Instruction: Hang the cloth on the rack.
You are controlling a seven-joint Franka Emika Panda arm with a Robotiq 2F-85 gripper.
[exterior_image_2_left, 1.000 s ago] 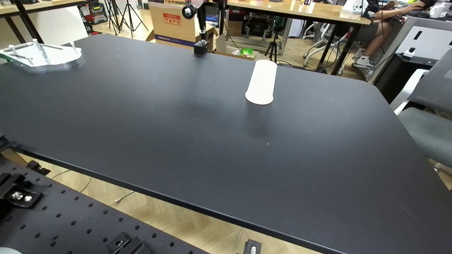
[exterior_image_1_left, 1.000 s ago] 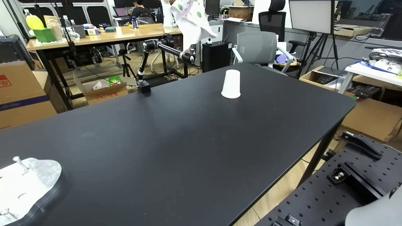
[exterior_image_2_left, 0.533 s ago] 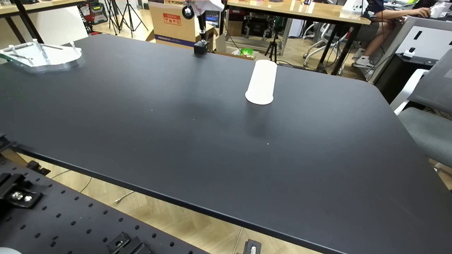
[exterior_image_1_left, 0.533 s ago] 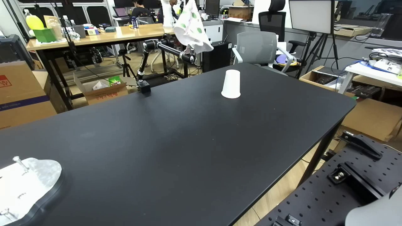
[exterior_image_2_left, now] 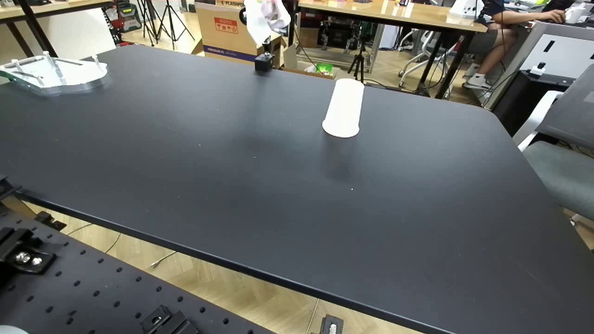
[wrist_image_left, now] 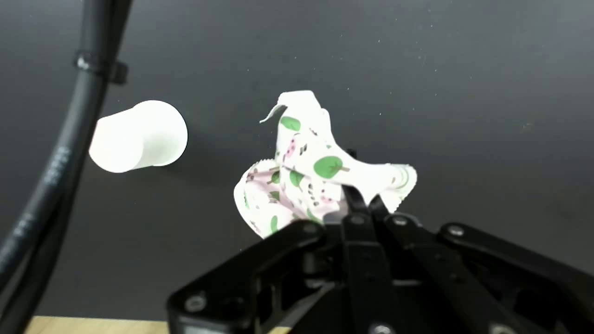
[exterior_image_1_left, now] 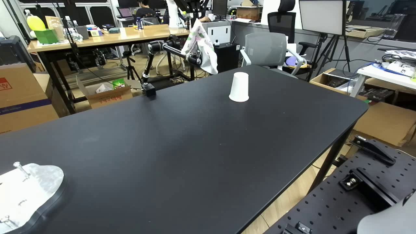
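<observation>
Tabletop [wrist_image_left: 464, 102] backs end effector [wrist_image_left: 365, 198] and pinched cloth [wrist_image_left: 308, 162] only in wrist view.

Cloth [exterior_image_1_left: 206, 48] and tool [wrist_image_left: 366, 198] lower than a second ago

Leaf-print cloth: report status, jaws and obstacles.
Jaws shut on leaf-print cloth. It hangs near rack bar, contact unclear. Inverted white cup stands apart, likely not blocking.
</observation>
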